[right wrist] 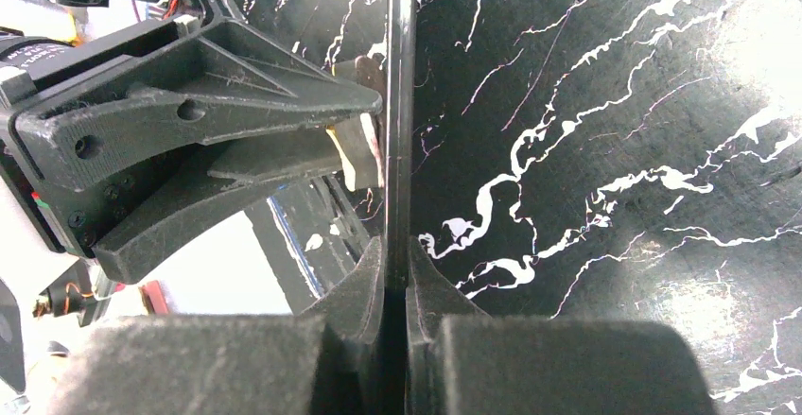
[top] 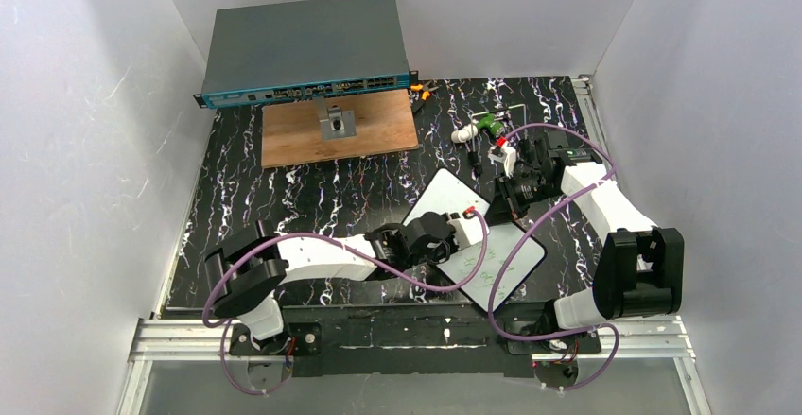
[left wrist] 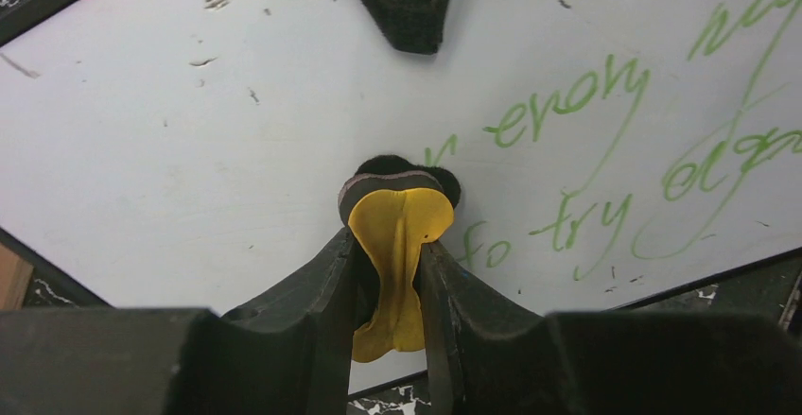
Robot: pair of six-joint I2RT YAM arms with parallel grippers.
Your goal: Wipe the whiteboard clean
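Left gripper [left wrist: 390, 245] jaws clamp a yellow eraser [left wrist: 397, 216], its dark pad pressed on the whiteboard [left wrist: 189, 131] middle, just left of green writing [left wrist: 567, 103]; right gripper [right wrist: 397, 256] jaws closed tight on the whiteboard's right edge; whiteboard lies diagonal on the black marbled table [top: 312, 188]; wooden board [top: 284, 136] well beyond the whiteboard's far-left corner.

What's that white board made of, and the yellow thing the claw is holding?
The whiteboard looks like a glossy coated sheet, plastic or enamelled metal: smooth sheen, green marker writing, thin dark rim. The yellow pad seems to be soft foam, pinched and bent, with a dark felt-like face; I can't be sure.
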